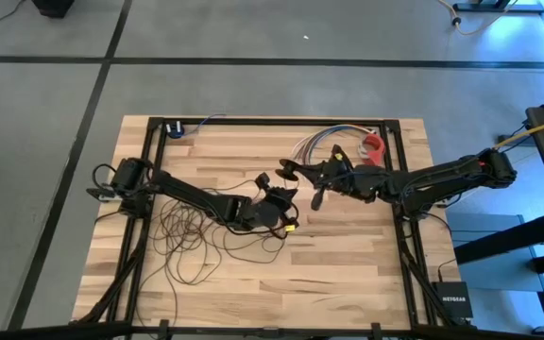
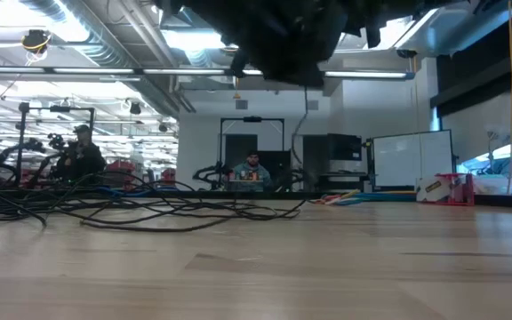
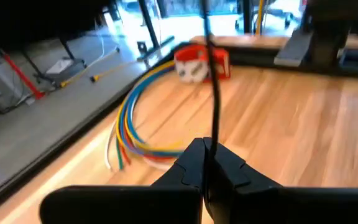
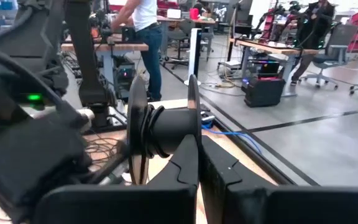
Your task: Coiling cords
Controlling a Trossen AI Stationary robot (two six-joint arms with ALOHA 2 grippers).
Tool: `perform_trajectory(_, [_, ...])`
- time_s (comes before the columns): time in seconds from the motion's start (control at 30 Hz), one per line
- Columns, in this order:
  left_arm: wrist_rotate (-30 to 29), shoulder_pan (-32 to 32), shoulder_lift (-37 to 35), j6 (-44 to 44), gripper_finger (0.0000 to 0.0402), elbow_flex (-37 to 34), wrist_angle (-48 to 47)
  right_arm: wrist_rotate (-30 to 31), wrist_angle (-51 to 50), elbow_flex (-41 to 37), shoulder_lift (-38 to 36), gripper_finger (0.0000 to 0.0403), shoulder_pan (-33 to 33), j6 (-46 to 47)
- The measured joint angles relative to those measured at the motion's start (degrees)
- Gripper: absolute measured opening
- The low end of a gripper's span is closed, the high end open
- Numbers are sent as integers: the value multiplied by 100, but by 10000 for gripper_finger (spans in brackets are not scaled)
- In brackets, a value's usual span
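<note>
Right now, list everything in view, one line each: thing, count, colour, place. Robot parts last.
cords: one long tangle, dark, loose loops on the table's left half; a strand runs up from the left claw
spool: one, black, at the right claw's tips
multicoloured wires: one bundle, far edge, right of centre
red object: one, beside those wires
table: one, light wood, dark frame
people: several, in the room behind
left claw: shut on a cord strand, near table centre
right claw: shut on the spool, right of centre
</note>
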Motion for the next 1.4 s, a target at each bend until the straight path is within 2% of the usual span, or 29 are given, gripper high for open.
perform_trajectory(0.3, [-90,63,67,-560,0,-4,-1161,-198,-775,166,-328,2,3,0])
perform_trajectory(0.5, [-350,103,61,-847,0,-4,-1799,-345,-1457,210,-520,2,94,8])
perform_trajectory(0.73, [-422,59,-219,-991,0,-6,-2758,-345,-2457,210,-591,2,92,1])
perform_trajectory(0.93, [-67,20,-625,-689,0,-4,-2919,-346,-2929,209,-591,2,92,0])
perform_trajectory(1.3, [-58,253,-1167,-757,0,-4,-2944,-947,-3247,208,-589,2,92,-4])
perform_trajectory(1.4, [-51,259,-1266,-726,0,-4,-2801,-875,-3256,208,-553,2,92,-2])
